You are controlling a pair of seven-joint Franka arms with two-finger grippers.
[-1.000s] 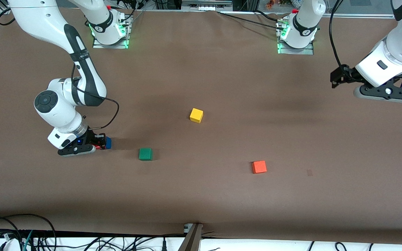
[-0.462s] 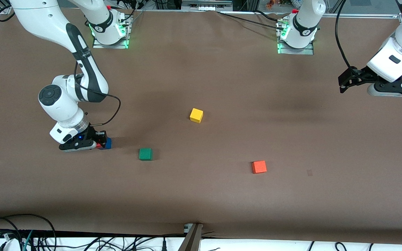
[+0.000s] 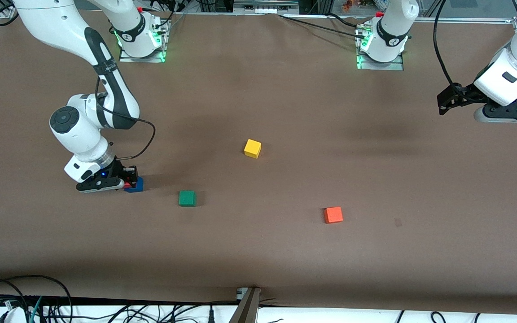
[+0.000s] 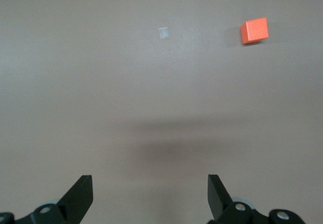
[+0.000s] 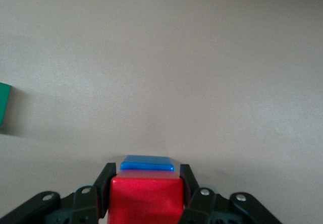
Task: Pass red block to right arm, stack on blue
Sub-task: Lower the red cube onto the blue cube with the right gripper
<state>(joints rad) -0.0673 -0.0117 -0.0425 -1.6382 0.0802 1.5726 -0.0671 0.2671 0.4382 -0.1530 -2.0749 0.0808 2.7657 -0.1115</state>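
Observation:
My right gripper (image 3: 128, 181) is low over the table toward the right arm's end and is shut on the red block (image 3: 126, 185). In the right wrist view the red block (image 5: 146, 199) fills the space between the black fingers (image 5: 105, 183) of the right gripper (image 5: 146, 167). The blue cube (image 3: 137, 185) lies directly under and just past the red block, and only its top edge (image 5: 147, 163) shows in that view. I cannot tell whether the two cubes touch. My left gripper (image 3: 443, 101) is open and empty in the air over the left arm's end of the table, and it shows in the left wrist view (image 4: 150, 188).
A green cube (image 3: 187, 198) lies beside the blue one, toward the middle, and shows at the edge of the right wrist view (image 5: 4, 107). A yellow cube (image 3: 252, 148) sits mid-table. An orange-red cube (image 3: 333, 215) lies nearer the camera and shows in the left wrist view (image 4: 254, 30).
My right gripper has shifted slightly with the red block, and more of the blue cube shows. My left arm has drawn back toward its end of the table.

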